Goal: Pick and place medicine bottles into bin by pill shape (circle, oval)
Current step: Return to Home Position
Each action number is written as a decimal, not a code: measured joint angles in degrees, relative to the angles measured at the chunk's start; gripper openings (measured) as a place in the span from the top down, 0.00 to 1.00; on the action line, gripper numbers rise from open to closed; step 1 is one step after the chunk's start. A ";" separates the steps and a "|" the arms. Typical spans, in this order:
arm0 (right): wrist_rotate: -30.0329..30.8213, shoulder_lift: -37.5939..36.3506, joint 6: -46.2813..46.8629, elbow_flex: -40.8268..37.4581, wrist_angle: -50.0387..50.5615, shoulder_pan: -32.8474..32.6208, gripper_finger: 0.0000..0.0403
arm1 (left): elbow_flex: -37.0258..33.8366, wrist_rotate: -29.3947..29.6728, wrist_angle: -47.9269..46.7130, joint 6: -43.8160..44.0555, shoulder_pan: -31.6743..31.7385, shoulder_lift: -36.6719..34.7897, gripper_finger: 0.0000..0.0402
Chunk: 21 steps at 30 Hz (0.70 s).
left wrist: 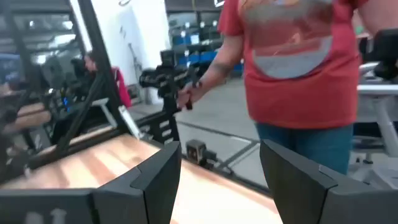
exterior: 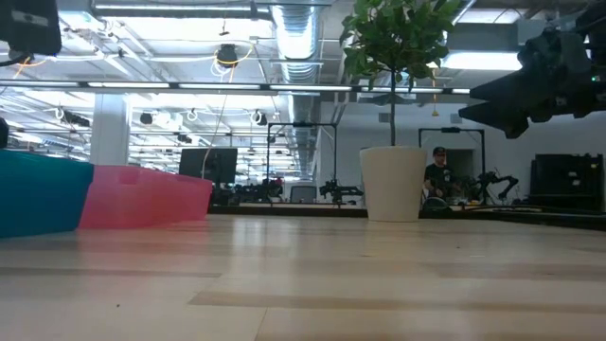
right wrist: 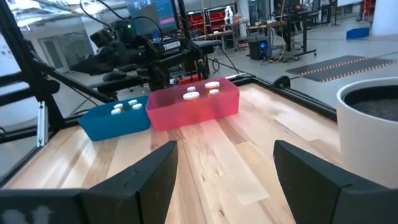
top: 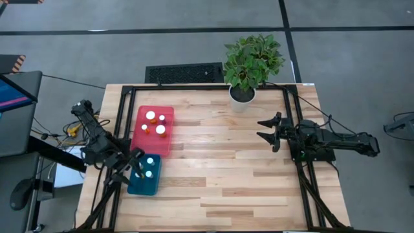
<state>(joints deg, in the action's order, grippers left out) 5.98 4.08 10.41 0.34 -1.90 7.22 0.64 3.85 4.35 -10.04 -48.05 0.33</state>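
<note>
All your medicine bottles [top: 150, 116] are binned, white caps up. A few sit in the red bin [top: 152, 146], a couple of them tiny orange ones, and a few more in the blue bin [top: 143, 186]. The blue-bin ones are right beside the left gripper [top: 129, 167] and its spread jaws. They're all well apart from the right gripper [top: 261, 128].

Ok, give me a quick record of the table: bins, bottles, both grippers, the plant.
red bin: table's left side, holds white-capped bottles
blue bin: beside red bin, also holds bottles
left gripper: open, empty, by blue bin
right gripper: open, empty, above table's right side
potted plant: table's far edge
</note>
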 joint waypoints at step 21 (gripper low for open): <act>0.11 0.00 -0.39 -0.04 -0.03 0.00 0.31 | -0.03 7.51 -1.40 0.10 1.86 0.14 0.47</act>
<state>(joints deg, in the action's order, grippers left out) 6.09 4.08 10.02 0.30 -1.93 7.22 0.61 11.35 2.95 -9.94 -46.19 0.47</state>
